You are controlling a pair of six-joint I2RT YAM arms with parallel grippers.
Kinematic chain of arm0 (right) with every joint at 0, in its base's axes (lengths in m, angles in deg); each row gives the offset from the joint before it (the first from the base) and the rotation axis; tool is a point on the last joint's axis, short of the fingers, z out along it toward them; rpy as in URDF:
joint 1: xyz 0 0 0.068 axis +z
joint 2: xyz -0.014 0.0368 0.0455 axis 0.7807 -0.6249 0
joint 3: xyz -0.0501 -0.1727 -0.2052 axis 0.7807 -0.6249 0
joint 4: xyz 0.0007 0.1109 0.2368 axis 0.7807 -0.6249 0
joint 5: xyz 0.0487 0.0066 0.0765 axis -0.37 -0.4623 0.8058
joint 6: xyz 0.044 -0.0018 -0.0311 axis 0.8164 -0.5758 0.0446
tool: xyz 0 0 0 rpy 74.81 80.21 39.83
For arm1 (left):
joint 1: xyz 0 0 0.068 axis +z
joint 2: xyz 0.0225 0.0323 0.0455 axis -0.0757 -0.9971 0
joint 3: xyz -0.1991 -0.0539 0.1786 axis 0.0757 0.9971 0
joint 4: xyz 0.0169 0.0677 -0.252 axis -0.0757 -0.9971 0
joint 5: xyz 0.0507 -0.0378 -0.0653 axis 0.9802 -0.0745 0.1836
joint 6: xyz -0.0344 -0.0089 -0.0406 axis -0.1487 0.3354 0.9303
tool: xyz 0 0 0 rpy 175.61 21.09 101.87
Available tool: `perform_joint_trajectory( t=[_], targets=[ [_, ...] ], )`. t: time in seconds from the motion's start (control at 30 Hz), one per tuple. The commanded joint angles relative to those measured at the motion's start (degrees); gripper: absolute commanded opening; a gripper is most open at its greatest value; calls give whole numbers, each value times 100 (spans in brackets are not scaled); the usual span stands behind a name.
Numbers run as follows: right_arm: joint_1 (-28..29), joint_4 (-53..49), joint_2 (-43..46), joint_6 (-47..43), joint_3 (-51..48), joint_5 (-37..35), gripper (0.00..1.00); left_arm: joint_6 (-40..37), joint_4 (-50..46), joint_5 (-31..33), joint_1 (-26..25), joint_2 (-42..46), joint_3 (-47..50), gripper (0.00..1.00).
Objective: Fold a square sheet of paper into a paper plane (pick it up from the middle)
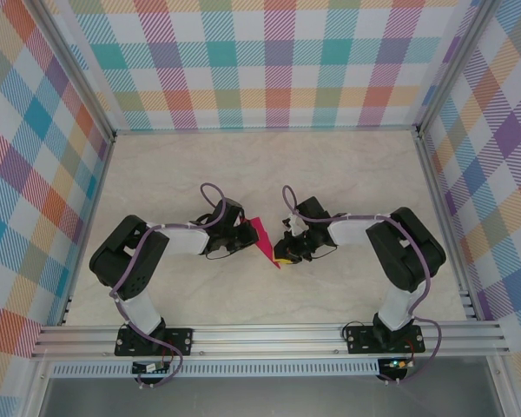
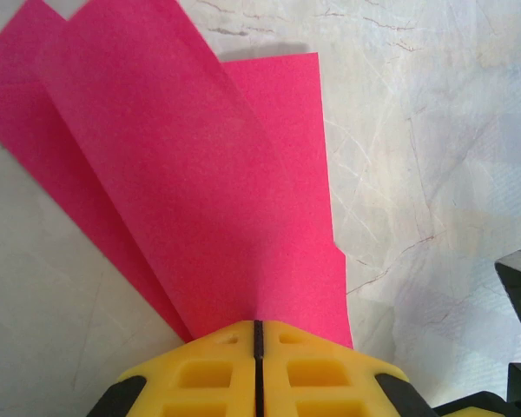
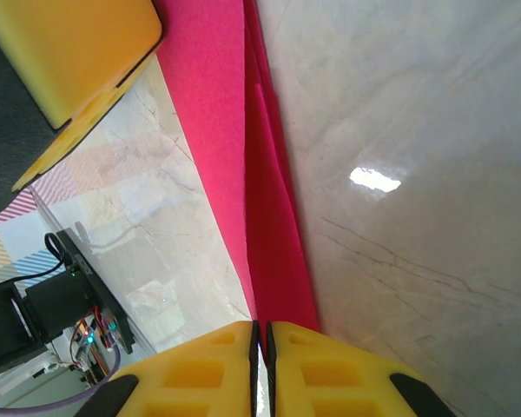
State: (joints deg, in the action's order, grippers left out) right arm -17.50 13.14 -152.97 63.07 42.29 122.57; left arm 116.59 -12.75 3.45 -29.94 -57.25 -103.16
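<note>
Step, my read: mid-fold, no plane yet. Over the middle of the tabletop (image 1: 347,174) the left arm (image 1: 178,239) and right arm (image 1: 369,230) are both bent elbows-out, forearms pointing inward, wrists nearly meeting.

The paper (image 1: 263,236) sits between the two wrists, already doubled. Left wrist view has several layers fanning away from the grip; right wrist view has them edge-on as a narrow strip. Can't tell whether its far end touches the tabletop.

The left pincer (image 2: 259,328) has its jaws together, clamped on the paper's near end. The right pincer (image 3: 260,330) has its jaws nearly closed, paper pinched in the slit.

Next, as I judge it: set the crease. One pincer anchors, the other slides along the fold or regrips. Layers are splayed, so align them first or the crease runs skewed. Thin sheet, so pull gently; tear risk.
</note>
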Motion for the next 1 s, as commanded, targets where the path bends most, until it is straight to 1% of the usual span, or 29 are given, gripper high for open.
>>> perform_joint_trajectory(
  t=[0.0,0.17,0.3,0.43,0.53,0.63,0.8,0.97],
  targets=[
    [39,-208,-228,-176,-53,-29,13,-5,-347,195,-61,-183,-55,8],
    [45,-268,-159,-137,9,-162,12,-8,-396,213,-61,-198,-73,8],
    [38,-369,325,-123,39,-379,17,-1,-553,262,-61,-214,-130,8],
    [75,-884,880,-310,146,-1041,20,-1,-757,287,-61,-237,-241,8],
    [206,-1146,1035,-449,317,-1392,20,10,-848,281,-61,-263,-292,8],
    [417,-1255,835,-507,613,-1477,20,28,-841,274,-61,-267,-284,7],
    [759,-1355,195,-531,1215,-1524,18,32,-869,274,-60,-273,-284,7],
    [863,-1422,-293,-511,1505,-1625,17,36,-892,259,-61,-295,-285,7]
  ],
)
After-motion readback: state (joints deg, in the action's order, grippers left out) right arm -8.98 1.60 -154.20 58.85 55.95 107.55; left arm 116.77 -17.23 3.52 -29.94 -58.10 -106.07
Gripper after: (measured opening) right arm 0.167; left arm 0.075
